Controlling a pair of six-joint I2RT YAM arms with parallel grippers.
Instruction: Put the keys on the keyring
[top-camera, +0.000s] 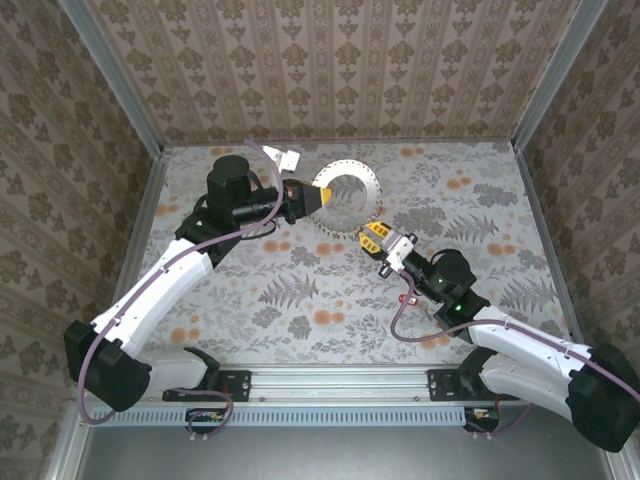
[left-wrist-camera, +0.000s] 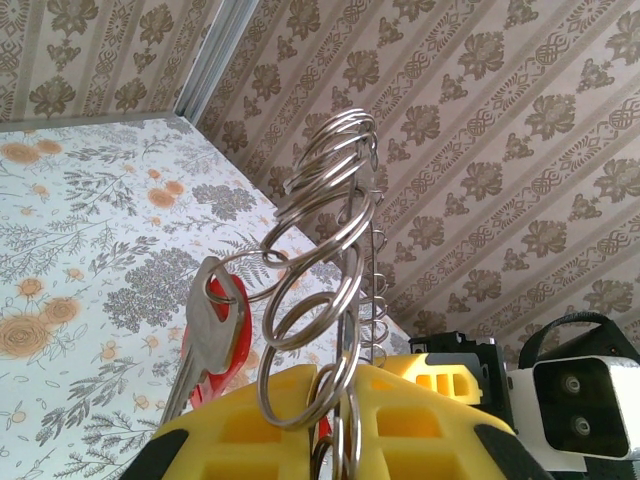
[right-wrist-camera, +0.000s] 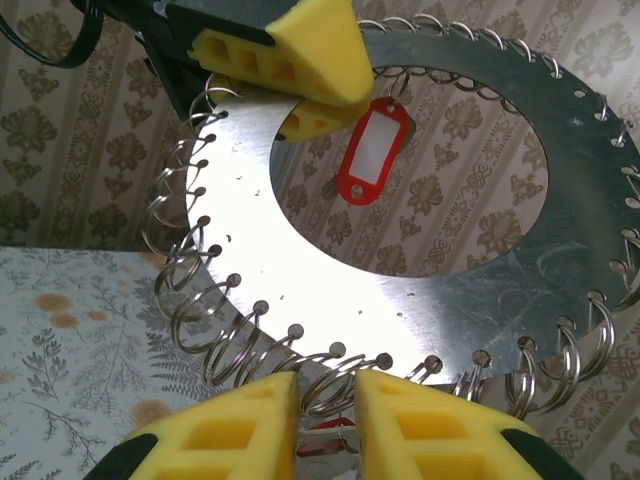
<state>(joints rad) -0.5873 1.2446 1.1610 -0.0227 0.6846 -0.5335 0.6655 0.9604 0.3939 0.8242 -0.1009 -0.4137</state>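
The keyring (top-camera: 376, 196) is a flat silvery disc (right-wrist-camera: 400, 300) with a wide hole, fringed with wire split rings and held upright above the table. My left gripper (top-camera: 318, 197) is shut on its left rim; its yellow fingers (right-wrist-camera: 310, 45) clamp the plate, which shows edge-on (left-wrist-camera: 345, 250) between them (left-wrist-camera: 352, 372). One key (left-wrist-camera: 205, 335) with a red tag (right-wrist-camera: 372, 150) hangs from a split ring beside those fingers. My right gripper (top-camera: 372, 235) is at the ring's lower right rim. Its jaws (right-wrist-camera: 327, 385) stand narrowly apart around a split ring, with a red-tagged key (right-wrist-camera: 335, 452) wedged between them.
A small red thing (top-camera: 407, 298) lies on the floral table (top-camera: 300, 290) beside my right arm. Patterned walls close in the back and both sides. The right wrist's white camera (left-wrist-camera: 580, 400) is in front of the ring, to its right.
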